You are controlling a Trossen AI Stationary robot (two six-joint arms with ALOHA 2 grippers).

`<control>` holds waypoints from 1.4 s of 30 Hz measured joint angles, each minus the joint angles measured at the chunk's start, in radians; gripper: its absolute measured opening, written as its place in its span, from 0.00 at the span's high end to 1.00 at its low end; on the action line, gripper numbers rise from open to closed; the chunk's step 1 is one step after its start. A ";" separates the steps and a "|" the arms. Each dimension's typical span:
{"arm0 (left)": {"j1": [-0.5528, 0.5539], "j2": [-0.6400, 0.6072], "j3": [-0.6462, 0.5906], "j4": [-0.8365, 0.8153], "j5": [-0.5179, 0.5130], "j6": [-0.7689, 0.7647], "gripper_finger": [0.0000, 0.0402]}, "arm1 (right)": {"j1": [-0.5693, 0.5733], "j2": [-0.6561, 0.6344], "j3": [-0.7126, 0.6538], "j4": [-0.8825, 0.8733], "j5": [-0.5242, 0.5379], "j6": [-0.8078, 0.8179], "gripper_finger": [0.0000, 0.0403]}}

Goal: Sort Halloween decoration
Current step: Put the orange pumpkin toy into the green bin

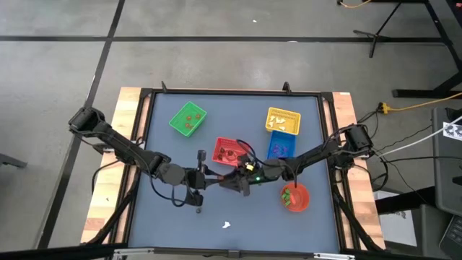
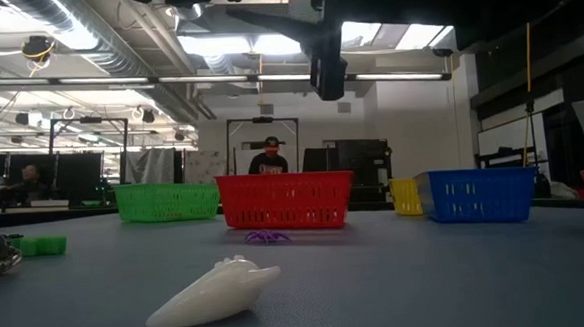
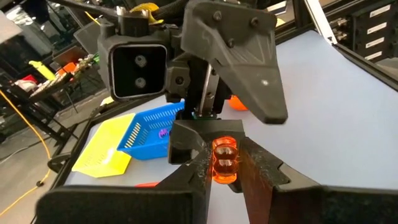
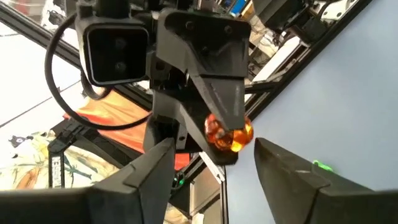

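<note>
While the right gripper (image 4: 211,165) gapes, the left gripper (image 3: 225,163) pinches an upright orange trinket (image 3: 225,160)

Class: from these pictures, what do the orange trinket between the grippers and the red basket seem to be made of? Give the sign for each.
Orange trinket: probably translucent plastic, glossy; light glows through it and it carries bright highlights, held in the left gripper.
Red basket: likely moulded plastic, slightly shiny; its walls are an even lattice of small slots in one uniform colour.
</note>
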 joint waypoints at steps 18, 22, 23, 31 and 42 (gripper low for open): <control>-0.043 -0.077 0.040 -0.107 -0.185 -0.066 0.88 | 0.000 0.000 0.000 -0.197 -0.211 0.002 0.46; -0.033 -0.168 0.040 -0.196 -0.206 -0.108 0.88 | 0.001 0.000 0.000 -0.262 -0.212 0.002 0.46; -0.025 -0.194 0.040 -0.226 -0.208 -0.109 0.88 | 0.001 0.000 0.000 -0.277 -0.211 0.002 0.47; 0.120 -0.402 0.040 -0.670 -0.209 -0.300 0.88 | 0.001 0.000 0.000 -0.326 -0.209 -0.001 0.47; 0.353 -0.440 0.017 -1.136 -0.206 -0.603 0.88 | 0.001 0.000 0.000 -0.326 -0.206 -0.072 0.47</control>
